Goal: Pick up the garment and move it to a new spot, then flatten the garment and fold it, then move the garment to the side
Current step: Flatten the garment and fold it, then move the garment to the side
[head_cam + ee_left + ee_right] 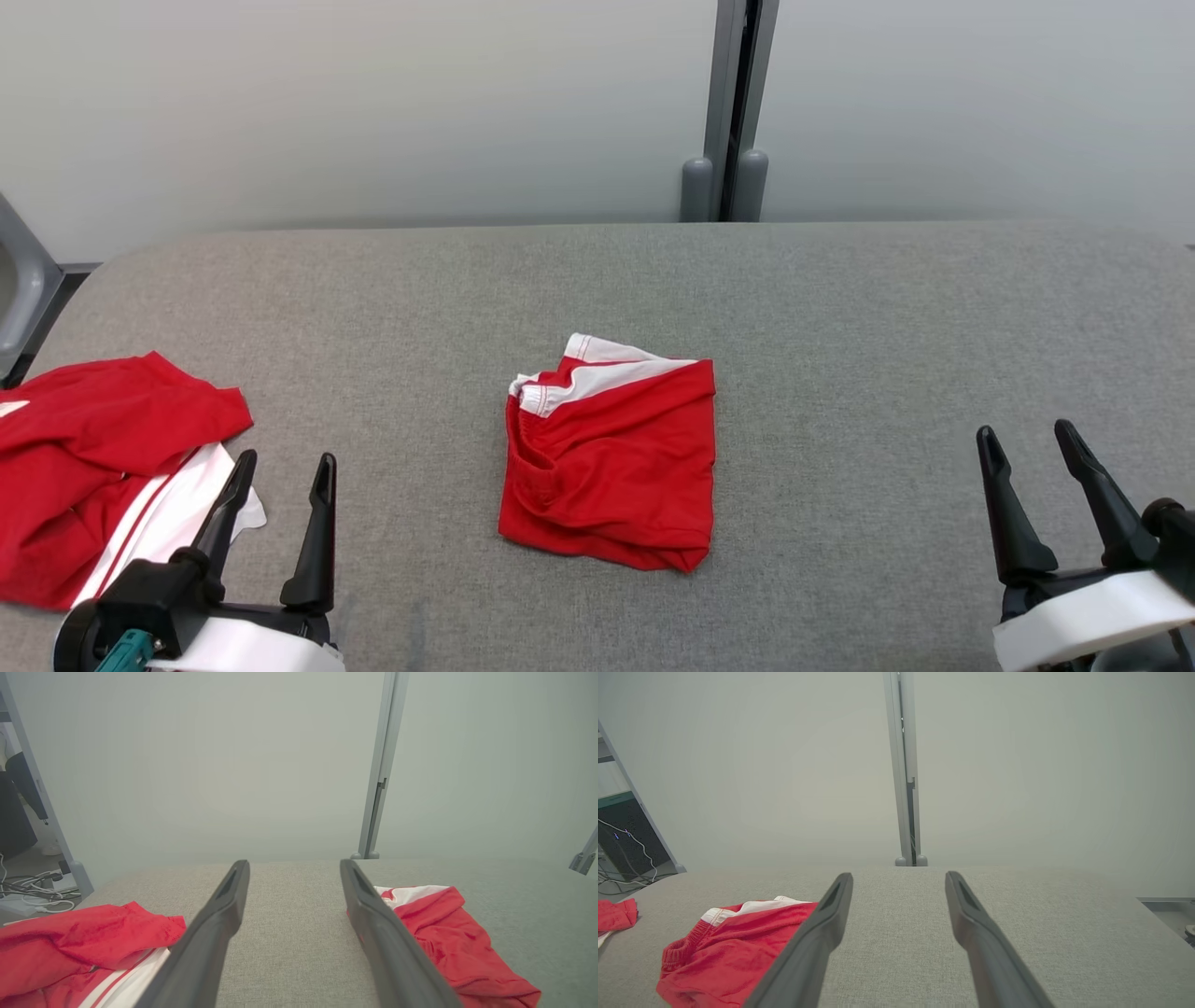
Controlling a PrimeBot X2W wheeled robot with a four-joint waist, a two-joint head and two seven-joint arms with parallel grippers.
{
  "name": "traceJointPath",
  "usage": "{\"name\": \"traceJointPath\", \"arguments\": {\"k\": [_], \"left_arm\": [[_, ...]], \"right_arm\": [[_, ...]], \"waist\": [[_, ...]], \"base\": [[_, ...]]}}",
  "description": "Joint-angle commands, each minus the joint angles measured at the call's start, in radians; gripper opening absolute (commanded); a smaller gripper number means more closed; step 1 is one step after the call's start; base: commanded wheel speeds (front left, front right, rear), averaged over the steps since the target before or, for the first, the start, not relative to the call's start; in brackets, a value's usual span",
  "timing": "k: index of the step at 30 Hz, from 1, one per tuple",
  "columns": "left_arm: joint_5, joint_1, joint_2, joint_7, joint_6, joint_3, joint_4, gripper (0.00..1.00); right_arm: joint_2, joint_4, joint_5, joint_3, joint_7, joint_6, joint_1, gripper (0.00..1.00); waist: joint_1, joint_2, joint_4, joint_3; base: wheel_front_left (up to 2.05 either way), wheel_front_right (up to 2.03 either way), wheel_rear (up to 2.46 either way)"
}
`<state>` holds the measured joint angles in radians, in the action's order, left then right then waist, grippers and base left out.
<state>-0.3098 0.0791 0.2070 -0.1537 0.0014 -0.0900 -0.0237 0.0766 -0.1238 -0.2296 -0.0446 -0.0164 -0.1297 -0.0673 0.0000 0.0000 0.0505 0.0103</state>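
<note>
A grey fabric table [840, 308] is carrying the folded red garment [611, 467] at its centre, a red-and-white garment [103, 467] lying at nine o'clock. The left hand [287, 460] and right hand [1025, 430] are hovering released and empty at seven and five. The left wrist view is catching floor cables [32, 891].

Solid bright red on the folded shorts [611, 467], white at the waistband and along one side panel. Same red on the crumpled garment [103, 439], plus a white panel with thin red stripes. Heathered mid-grey weave on the padded table [840, 308]. Matte black fingers on left gripper [287, 459] and right gripper [1025, 431], white wrist bands, bit of teal on the left one. Plain pale grey-green wall panels [373, 112].
</note>
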Motion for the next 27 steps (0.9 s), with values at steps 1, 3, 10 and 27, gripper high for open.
{"name": "traceJointPath", "arguments": {"k": [1, 3, 10, 27], "left_arm": [[-0.002, 0.007, 0.007, 0.001, 0.007, 0.001, -0.005, 1.00], [-0.002, 0.016, 0.010, 0.013, 0.009, -0.003, -0.014, 1.00], [-0.003, 0.023, 0.017, 0.036, 0.015, -0.011, -0.033, 1.00], [-0.012, 0.012, 0.028, 0.047, 0.025, -0.016, -0.047, 1.00]], "right_arm": [[0.004, -0.006, 0.004, -0.001, -0.001, -0.002, -0.009, 1.00], [0.003, -0.013, 0.004, -0.004, -0.007, -0.002, -0.017, 1.00], [0.001, -0.020, 0.013, -0.008, -0.016, -0.002, -0.025, 1.00], [-0.006, -0.009, 0.021, -0.016, -0.007, -0.002, -0.024, 1.00]], "waist": [[0.0000, 0.0000, -0.003, -0.008], [0.0000, 0.0000, -0.004, -0.010], [0.0000, 0.0000, -0.002, -0.013], [0.0000, 0.0000, -0.005, -0.008]], "base": [[0.00, 0.00, 0.00], [0.00, 0.00, 0.00], [0.00, 0.00, 0.00], [0.00, 0.00, 0.00]]}}
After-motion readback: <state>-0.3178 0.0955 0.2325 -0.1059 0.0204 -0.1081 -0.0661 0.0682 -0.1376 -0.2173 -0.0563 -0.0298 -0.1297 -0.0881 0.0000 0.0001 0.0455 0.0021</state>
